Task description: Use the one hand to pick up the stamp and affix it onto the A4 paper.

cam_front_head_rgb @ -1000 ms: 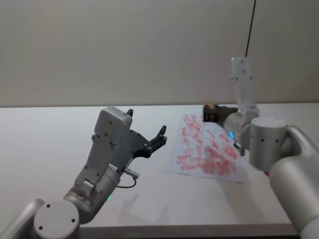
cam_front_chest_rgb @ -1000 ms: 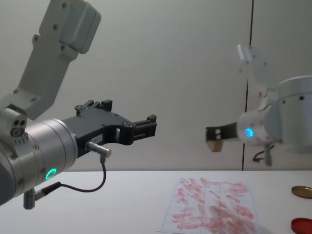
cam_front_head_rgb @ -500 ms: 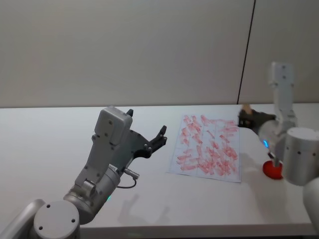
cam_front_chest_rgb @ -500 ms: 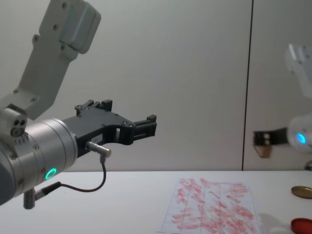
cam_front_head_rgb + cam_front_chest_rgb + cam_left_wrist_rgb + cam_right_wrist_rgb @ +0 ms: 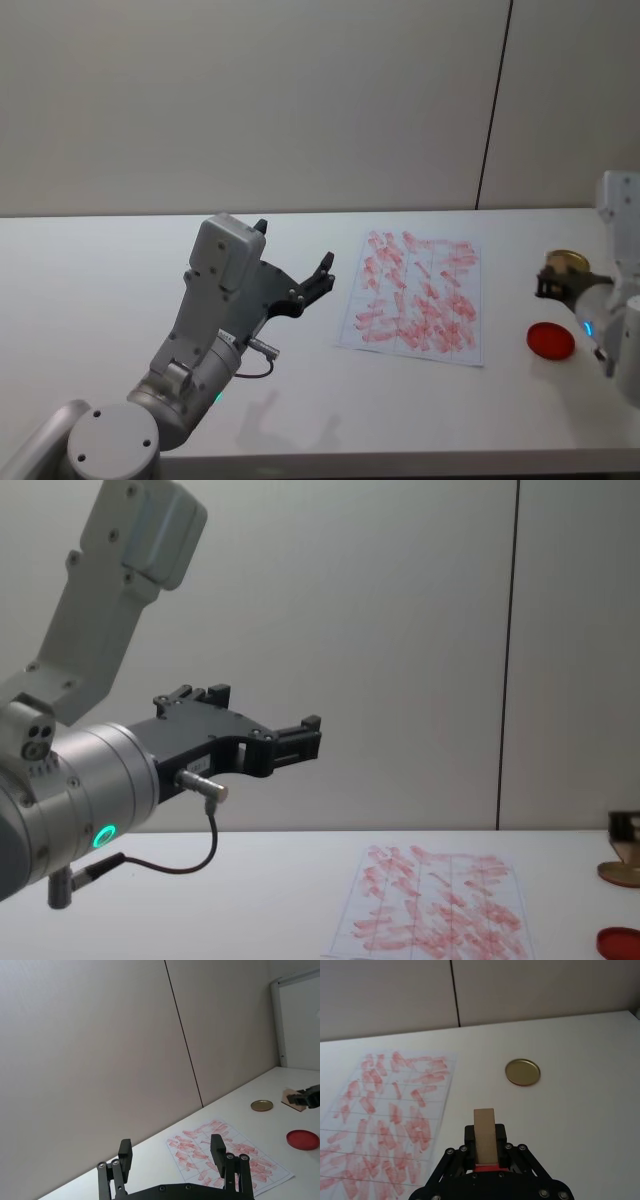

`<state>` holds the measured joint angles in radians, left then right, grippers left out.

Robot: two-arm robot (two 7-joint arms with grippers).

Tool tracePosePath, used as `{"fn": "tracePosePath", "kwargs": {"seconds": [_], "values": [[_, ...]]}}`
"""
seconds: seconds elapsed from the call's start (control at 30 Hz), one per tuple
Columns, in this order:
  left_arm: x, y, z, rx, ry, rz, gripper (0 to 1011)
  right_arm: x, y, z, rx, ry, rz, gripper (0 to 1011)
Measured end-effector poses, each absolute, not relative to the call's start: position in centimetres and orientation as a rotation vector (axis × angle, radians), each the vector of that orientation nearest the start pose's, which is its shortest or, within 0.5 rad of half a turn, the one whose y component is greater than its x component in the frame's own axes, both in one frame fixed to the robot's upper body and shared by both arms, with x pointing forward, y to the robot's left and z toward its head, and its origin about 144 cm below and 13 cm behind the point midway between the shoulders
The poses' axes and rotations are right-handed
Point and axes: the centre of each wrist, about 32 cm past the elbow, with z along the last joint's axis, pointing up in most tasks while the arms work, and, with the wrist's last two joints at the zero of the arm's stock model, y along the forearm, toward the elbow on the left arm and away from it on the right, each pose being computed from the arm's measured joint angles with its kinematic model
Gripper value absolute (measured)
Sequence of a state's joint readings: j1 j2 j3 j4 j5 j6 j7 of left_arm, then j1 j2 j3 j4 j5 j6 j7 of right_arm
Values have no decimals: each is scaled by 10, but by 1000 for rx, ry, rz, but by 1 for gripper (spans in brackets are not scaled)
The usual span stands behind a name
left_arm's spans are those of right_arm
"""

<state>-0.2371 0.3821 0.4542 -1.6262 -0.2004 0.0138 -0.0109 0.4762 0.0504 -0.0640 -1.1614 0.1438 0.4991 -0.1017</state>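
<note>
The right gripper (image 5: pixel 485 1152) is closed on the stamp (image 5: pixel 484 1134), which stands upright between its fingers with a red-stained face at the bottom. In the head view this gripper (image 5: pixel 556 283) hangs off to the right of the paper (image 5: pixel 420 300), near the ink pad (image 5: pixel 551 340) and in front of the gold lid (image 5: pixel 566 260). The left gripper (image 5: pixel 300 285) is parked mid-air left of the sheet, jaws spread wide and empty.

Risks, as I judge them: the stamp is held by a narrow pinch, so a hard or off-square press on the pad could tilt or twist it in the fingers, leaving a smeared or partial mark later. Coming down off-centre on the pad could ink only one end of the face, or nudge the pad across the tabletop (image 5: pixel 100 300). The paper lies loose, so a sticky, freshly inked stamp might lift or drag it on release. The sheet is also crowded with red marks already, so a new print will likely overlap old ones.

Against a second ago: the right gripper then held the stamp above the far edge of the paper; half a second ago it was past the sheet's right edge; now it is out by the pad and lid. The left arm and the paper have not shifted.
</note>
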Motion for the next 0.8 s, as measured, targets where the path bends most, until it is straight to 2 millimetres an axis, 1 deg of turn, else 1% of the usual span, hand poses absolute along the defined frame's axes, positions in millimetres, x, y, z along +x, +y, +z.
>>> {"fn": "tracePosePath", "kwargs": {"seconds": [0.3,0.5,0.8], "values": [[492,198,1204,61,-268,1124,993,589,-246,1174,-375,430,-1620,218],[492,198,1204,61,-268,1124,993,594,-252,1163,-398,465,-1622,218],[492,198,1204,61,-268,1124,993,602,-255,1152,-396,509,-1592,218]]}}
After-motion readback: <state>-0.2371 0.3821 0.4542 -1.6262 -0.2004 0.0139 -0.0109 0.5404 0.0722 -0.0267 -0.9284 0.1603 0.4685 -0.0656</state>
